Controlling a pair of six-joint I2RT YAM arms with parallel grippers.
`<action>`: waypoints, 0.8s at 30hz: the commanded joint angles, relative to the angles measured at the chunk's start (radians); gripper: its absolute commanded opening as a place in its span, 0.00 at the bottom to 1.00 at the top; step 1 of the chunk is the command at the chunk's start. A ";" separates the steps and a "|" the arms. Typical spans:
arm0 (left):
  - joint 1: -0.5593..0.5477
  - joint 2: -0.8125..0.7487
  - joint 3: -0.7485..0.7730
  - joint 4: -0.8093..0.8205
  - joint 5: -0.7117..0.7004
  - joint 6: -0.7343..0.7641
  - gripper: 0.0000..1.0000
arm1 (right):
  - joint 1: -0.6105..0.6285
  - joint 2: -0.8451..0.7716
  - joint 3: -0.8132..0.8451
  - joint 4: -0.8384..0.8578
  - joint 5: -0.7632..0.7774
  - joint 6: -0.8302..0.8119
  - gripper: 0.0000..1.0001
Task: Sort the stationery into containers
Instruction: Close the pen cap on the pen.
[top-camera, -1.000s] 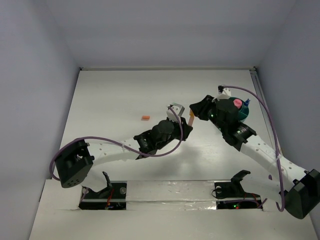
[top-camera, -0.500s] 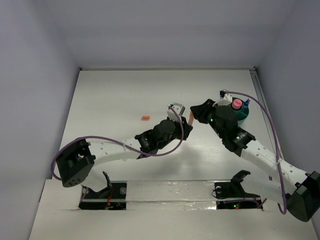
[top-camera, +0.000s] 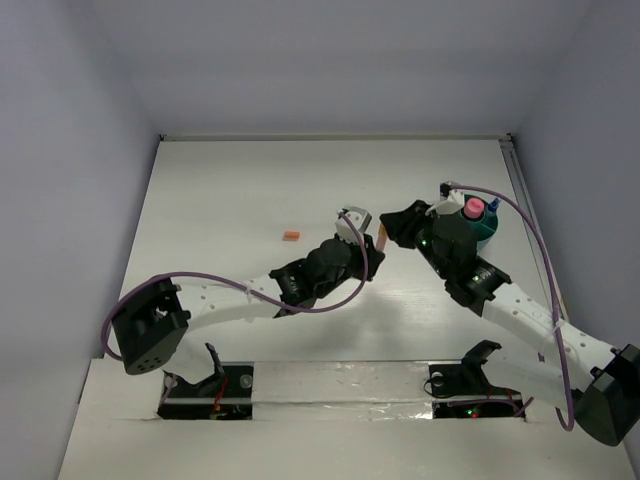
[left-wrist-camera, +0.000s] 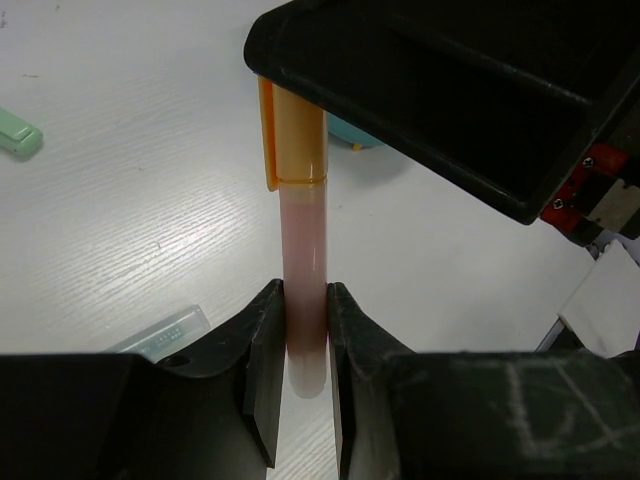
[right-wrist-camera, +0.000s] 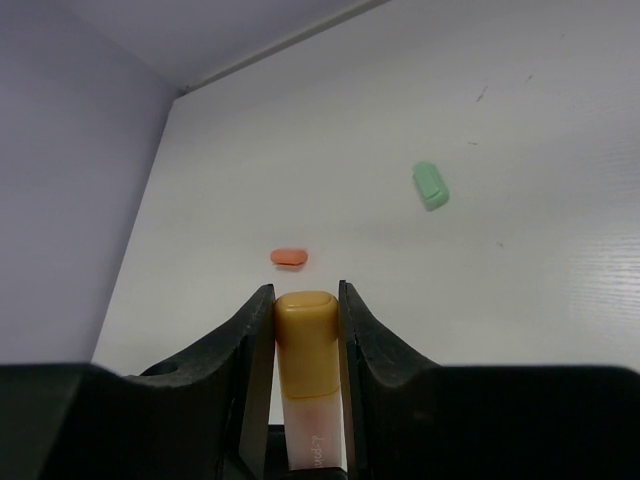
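Left gripper (left-wrist-camera: 303, 320) has its two fingers squeezed tight on the pink bottom end of a marker (left-wrist-camera: 303, 235). Right gripper (right-wrist-camera: 305, 296) has its two fingers squeezed tight on the orange top (right-wrist-camera: 306, 335) of the same marker. So both grippers have hold of one marker, one at each end, above the table (top-camera: 220, 190). In the top view the marker is near the middle of the frame, a little to the right, between the two grippers.

A teal tub (top-camera: 488, 235) stands at the right of the top view, just behind the right arm. A pink-topped tube (top-camera: 474, 208) sticks up out of it. I cannot tell which part of the tub it is in.

A small orange cap (top-camera: 291, 236) lies on the table left of the middle in the top view, well apart from the grippers. A green cap (right-wrist-camera: 431, 185) lies in the upper right of the right wrist view, apart from the small orange cap. In the lower left of the left wrist view, a pale see-through piece (left-wrist-camera: 165, 330) lies on the table, just beside the left gripper.
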 joint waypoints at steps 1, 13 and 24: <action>0.024 -0.058 0.087 0.097 -0.040 0.040 0.00 | 0.037 -0.020 -0.036 0.006 -0.117 0.029 0.03; 0.060 -0.109 0.187 0.061 -0.053 0.111 0.00 | 0.076 -0.036 -0.162 0.015 -0.157 0.080 0.00; 0.080 -0.077 0.294 0.057 -0.026 0.117 0.00 | 0.179 -0.017 -0.212 0.058 -0.180 0.114 0.00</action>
